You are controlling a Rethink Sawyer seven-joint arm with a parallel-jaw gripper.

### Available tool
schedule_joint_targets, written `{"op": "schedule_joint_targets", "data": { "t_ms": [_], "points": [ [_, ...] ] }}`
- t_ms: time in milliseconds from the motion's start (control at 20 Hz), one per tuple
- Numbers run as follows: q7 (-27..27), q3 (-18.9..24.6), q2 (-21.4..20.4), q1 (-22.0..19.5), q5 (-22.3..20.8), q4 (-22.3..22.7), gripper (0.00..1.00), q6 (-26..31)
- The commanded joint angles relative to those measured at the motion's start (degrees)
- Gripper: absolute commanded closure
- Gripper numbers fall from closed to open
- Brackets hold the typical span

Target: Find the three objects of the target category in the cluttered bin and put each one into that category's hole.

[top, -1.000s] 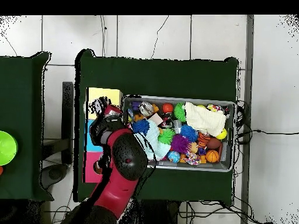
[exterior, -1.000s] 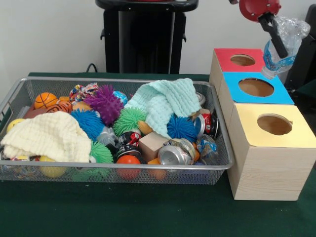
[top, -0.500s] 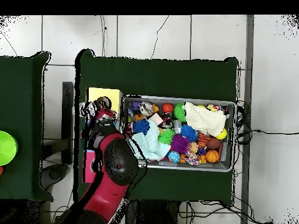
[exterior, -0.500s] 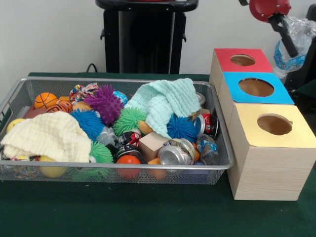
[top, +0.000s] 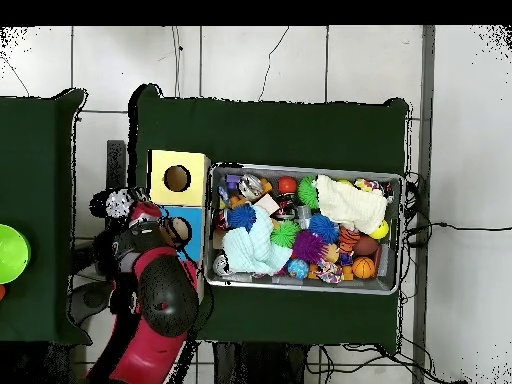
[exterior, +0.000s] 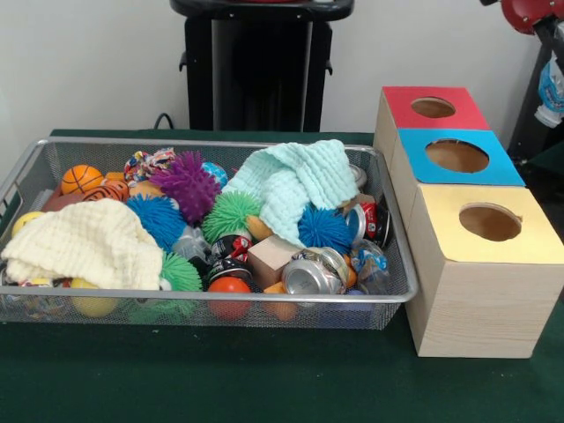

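Observation:
My gripper (exterior: pixel 555 46) hangs at the top right corner, shut on a crumpled clear plastic bottle (exterior: pixel 550 86) that is cut off by the picture's edge. It is right of the red box (exterior: pixel 432 107), the blue box (exterior: pixel 458 157) and the yellow box (exterior: pixel 490 225), each with a round hole. From above, the gripper (top: pixel 130 208) and bottle (top: pixel 116 203) are past the outer side of the boxes, beside the blue box (top: pixel 187 215). The wire bin (exterior: pixel 220 298) holds crushed cans (exterior: pixel 313 273), spiky balls and cloths.
A mint cloth (exterior: pixel 295 181) and a cream cloth (exterior: pixel 88 242) cover part of the bin's contents. A wooden block (exterior: pixel 271 257) lies by the cans. A green bowl (top: pixel 10 255) sits on the neighbouring table. My arm (top: pixel 160 300) covers the red box from above.
The gripper has carried the bottle away from above the boxes, outward past their far side. Nothing in the bin has moved.

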Motion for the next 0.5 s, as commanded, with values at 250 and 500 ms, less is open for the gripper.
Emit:
{"op": "schedule_joint_targets", "data": {
  "t_ms": [250, 500],
  "points": [
    [-3.15, 3.04, 2.75, -2.13, 0.47, 2.70, 1.00, 3.06],
    [-7.36, 3.50, 3.45, -5.23, -1.11, 5.88, 1.00, 7.63]
  ]
}}
